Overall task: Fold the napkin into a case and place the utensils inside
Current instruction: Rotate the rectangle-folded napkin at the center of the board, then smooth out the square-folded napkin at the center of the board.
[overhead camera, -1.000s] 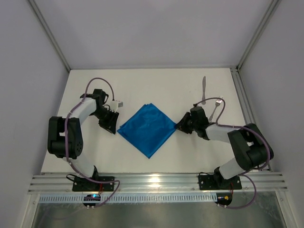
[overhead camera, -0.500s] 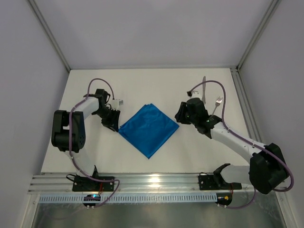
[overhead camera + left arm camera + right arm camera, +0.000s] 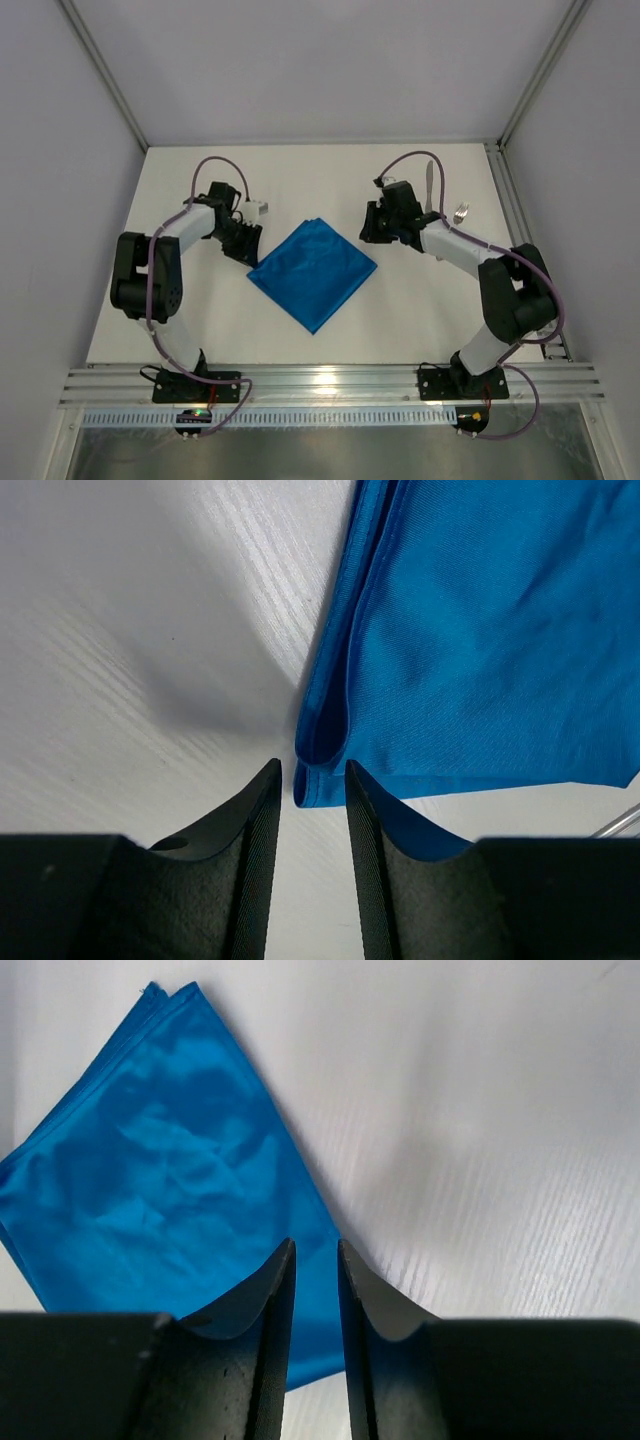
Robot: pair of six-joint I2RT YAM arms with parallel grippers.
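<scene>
Napkin: bright blue cloth, folded into a layered square and lying flat near the centre of the white worktop. In the overhead view it sits as a diamond, with corners at 12, 3, 6 and 9 o'clock. The left wrist view shows stacked fold edges running into one rounded corner. The right wrist view shows a smooth, slightly shiny upper face.

Left end effector: positioned low at the 9 o'clock corner of the napkin. In its own camera the jaws stand narrowly parted, released, with the folded corner lying at the mouth of the gap. Bare worktop shows between the fingers, and no cloth is clamped.

Right end effector: positioned just beyond the napkin edge at 2 o'clock, apart from the cloth. Its camera shows the jaws narrowly parted and released, grasping nothing.

Utensils: the knife lies on the worktop at 2 o'clock from the napkin, aligned roughly 12 to 6 o'clock, with its lower end hidden by the right arm. The fork lies just beside the knife at its 4 o'clock, also partly hidden. Both are well apart from the napkin.
</scene>
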